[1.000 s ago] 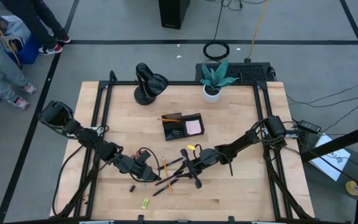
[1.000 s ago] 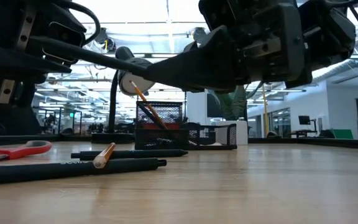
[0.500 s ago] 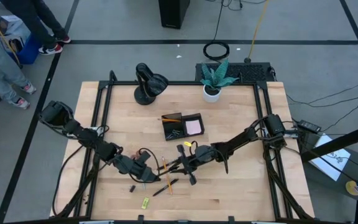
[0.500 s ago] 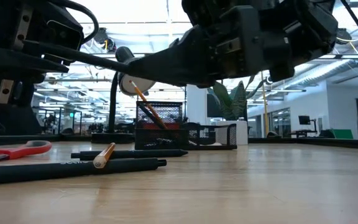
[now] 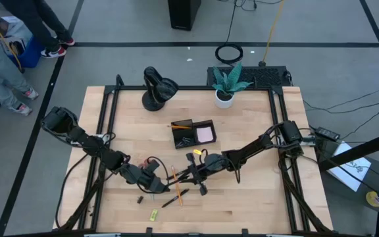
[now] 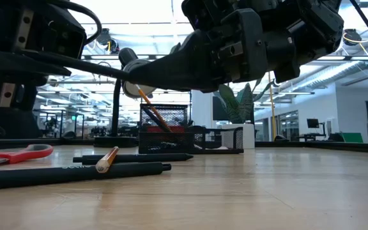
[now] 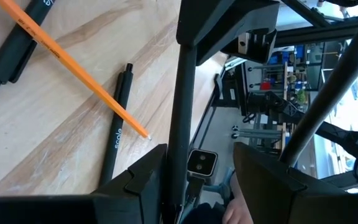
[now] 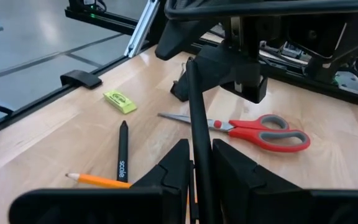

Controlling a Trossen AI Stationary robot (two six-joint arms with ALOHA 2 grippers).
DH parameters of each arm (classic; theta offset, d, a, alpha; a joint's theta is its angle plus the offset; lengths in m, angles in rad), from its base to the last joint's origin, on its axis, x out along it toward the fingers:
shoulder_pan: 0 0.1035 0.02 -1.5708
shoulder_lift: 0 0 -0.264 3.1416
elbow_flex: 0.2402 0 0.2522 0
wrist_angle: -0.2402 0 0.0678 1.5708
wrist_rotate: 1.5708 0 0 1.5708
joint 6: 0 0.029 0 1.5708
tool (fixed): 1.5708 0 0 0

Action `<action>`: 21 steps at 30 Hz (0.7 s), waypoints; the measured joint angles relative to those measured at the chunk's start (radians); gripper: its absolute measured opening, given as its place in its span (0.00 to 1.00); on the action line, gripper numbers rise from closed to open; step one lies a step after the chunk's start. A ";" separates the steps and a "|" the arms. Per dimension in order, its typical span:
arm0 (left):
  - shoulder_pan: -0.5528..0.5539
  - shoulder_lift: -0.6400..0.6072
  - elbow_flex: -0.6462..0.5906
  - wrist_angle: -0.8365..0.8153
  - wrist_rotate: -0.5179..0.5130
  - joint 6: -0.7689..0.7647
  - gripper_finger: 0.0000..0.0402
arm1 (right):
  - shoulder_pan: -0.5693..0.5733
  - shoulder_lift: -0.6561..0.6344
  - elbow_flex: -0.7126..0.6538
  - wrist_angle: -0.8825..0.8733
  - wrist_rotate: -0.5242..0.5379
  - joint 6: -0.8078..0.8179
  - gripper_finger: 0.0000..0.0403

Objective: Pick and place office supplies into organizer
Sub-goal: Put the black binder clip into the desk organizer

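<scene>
A black pen (image 8: 194, 106) hangs clear of the table between my two grippers. My right gripper (image 8: 197, 155) is shut on one end of it. The other end (image 7: 178, 149) reaches in between the fingers of my left gripper (image 7: 197, 162), which stands open near the table's front left (image 5: 156, 184). Below them lie red-handled scissors (image 8: 253, 127), an orange pencil (image 7: 73, 71), more black pens (image 7: 117, 130) and a yellow-green piece (image 8: 119, 101). The black organizer (image 5: 193, 133) stands mid-table, holding a pink pad (image 5: 204, 134). My right gripper pinches the pen's end (image 8: 199, 171) between its two fingers, coming almost level from the table's right. The pen runs on forward from the fingers toward the left gripper, nearly level and clear of the table. My left gripper has the pen's other end beside one finger (image 7: 151, 180); whether they touch, I cannot tell.
A round black lamp-like object (image 5: 158, 87) and a white plant pot (image 5: 224, 97) stand at the far edge. A small black clip (image 5: 139, 199) lies near the front. Bare wood lies at the table's front right. People's legs show beyond the table's far left corner.
My right gripper has carried the pen toward the table's left, toward the left gripper, and the pen's free end now lies between the left gripper's open fingers.
</scene>
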 joint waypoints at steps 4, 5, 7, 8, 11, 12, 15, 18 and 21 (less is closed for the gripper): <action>0.000 0.000 0.000 -0.005 0.005 0.000 0.41 | 0.000 0.000 0.000 0.005 -0.001 0.002 0.13; -0.001 0.000 0.000 -0.006 0.005 0.000 0.38 | 0.000 0.000 0.000 0.006 -0.001 0.002 0.13; -0.001 0.000 0.000 -0.007 0.005 0.000 0.31 | 0.000 0.000 0.000 0.007 -0.001 0.002 0.13; -0.001 0.000 0.000 -0.008 0.005 0.002 0.28 | 0.000 0.000 0.000 0.007 -0.002 0.002 0.13; -0.001 0.000 0.000 -0.008 0.004 0.015 0.18 | 0.001 0.000 0.000 0.007 -0.002 0.002 0.13; -0.001 0.000 0.000 -0.008 0.002 0.020 0.16 | 0.001 0.000 0.000 0.008 -0.002 0.002 0.13; -0.001 0.000 0.000 -0.008 0.001 0.046 0.09 | 0.001 0.000 0.000 0.007 -0.002 0.002 0.13; -0.001 0.000 0.000 -0.008 0.001 0.069 0.06 | 0.001 0.000 0.000 0.006 -0.004 0.020 0.13; -0.009 0.000 0.000 -0.010 -0.003 0.086 0.07 | 0.001 0.000 0.000 0.008 -0.046 0.027 0.16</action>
